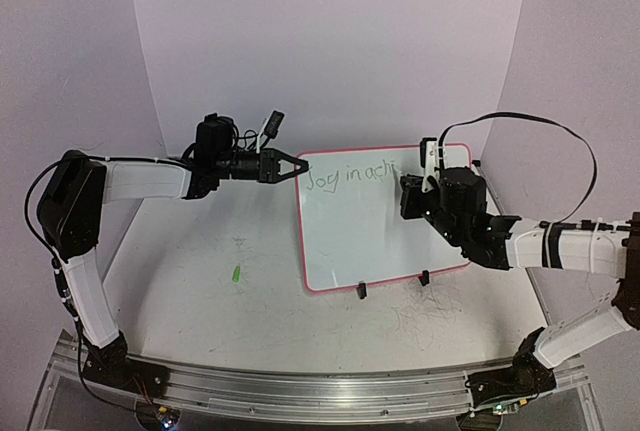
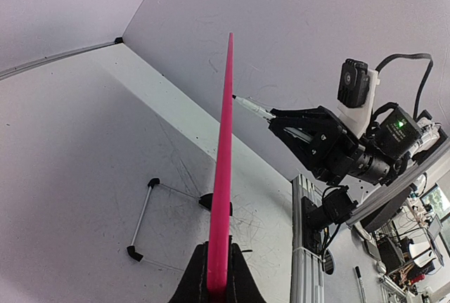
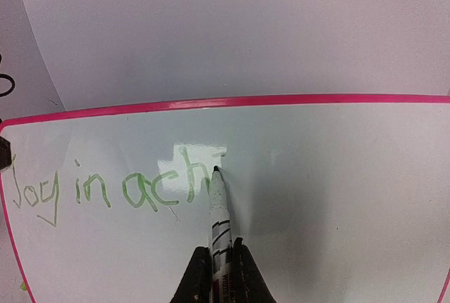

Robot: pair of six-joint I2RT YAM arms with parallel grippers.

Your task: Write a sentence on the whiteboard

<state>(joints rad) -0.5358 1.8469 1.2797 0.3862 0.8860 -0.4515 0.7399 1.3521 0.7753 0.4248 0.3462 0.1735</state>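
Observation:
The whiteboard [image 1: 370, 241], glossy white with a pink-red rim, stands tilted on the table right of centre. My left gripper [image 1: 297, 166] is shut on its upper left edge; in the left wrist view the rim [image 2: 225, 141] runs edge-on up from between the closed jaws [image 2: 219, 250]. My right gripper [image 3: 220, 250] is shut on a white marker [image 3: 219, 211], whose tip touches the board [image 3: 337, 176] at the last letter. The sentence [image 3: 91, 190] reads "Joy in achi" in thin green strokes, also legible along the board's top from above [image 1: 350, 177]. The right gripper [image 1: 412, 196] covers the board's upper right.
Two black clip feet [image 1: 362, 291] [image 1: 424, 277] hold the board's lower edge. A small green scrap [image 1: 237, 273] lies on the table to the left. Grey scribble marks [image 1: 420, 311] cover the table in front. A wire stand [image 2: 144, 215] sits behind the board.

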